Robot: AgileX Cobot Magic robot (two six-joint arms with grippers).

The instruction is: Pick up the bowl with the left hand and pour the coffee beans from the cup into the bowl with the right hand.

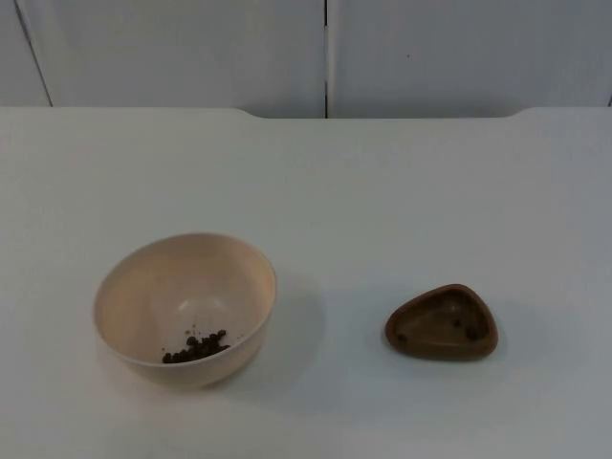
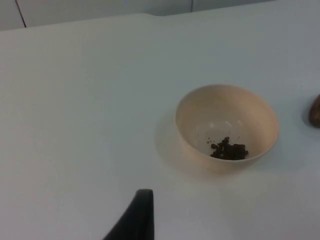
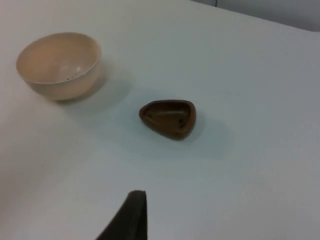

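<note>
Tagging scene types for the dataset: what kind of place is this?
Probably a lab test bench, not a kitchen: a bare white table ending at a grey partition wall, with just a cream bowl of coffee beans and a small brown cup.
</note>
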